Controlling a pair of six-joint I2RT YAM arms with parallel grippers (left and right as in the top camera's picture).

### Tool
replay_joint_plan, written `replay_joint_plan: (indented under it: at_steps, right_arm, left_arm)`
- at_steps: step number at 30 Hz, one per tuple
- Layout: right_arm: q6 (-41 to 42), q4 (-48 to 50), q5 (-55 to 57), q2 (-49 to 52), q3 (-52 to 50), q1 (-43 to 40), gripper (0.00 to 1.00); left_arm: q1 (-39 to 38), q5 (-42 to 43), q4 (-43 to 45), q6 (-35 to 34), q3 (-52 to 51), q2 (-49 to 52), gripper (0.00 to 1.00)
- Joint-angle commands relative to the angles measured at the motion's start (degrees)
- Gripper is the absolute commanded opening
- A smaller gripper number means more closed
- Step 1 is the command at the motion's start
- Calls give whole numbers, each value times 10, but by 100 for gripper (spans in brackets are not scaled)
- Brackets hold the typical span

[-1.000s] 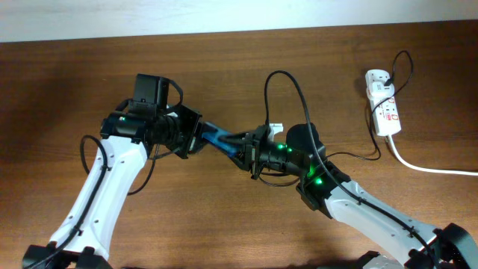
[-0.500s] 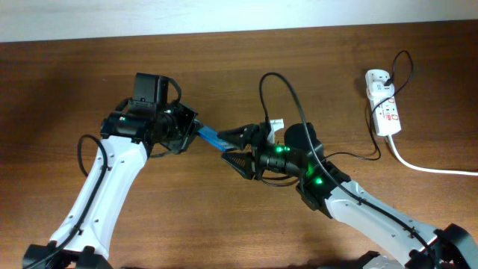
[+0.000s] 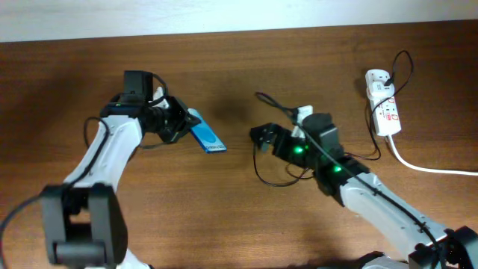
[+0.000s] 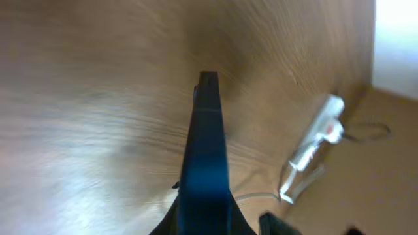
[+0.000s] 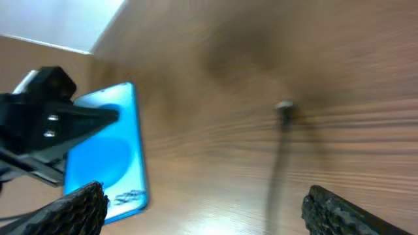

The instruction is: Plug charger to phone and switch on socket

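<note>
In front of me: wooden table [image 3: 239,232], dark brown, grain running left to right, filling nearly whole overhead view. Slightly glossy surface. Soft dark shadow patch [image 3: 224,112] near middle, toward far side. Far edge straight. Beyond it, pale white wall strip [image 3: 224,15] across full width. My left wrist view: same wood, blurred, lighter sheen at left; paler tan area [image 4: 392,170] at right, cannot tell if same table. My right wrist view: streaked wood grain, white band in upper left corner.
</note>
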Motion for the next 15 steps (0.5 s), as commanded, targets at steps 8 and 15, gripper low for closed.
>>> replay_joint_plan:
  at_steps: [8,15]
  right_arm:
    - [-58,-27,-41,28,12,-48,97]
    - [-101,12,13,180,48,11,73]
  left_arm:
    - [2,490,223,27,0,119,0]
    - [2,509,223,27,0,119,0]
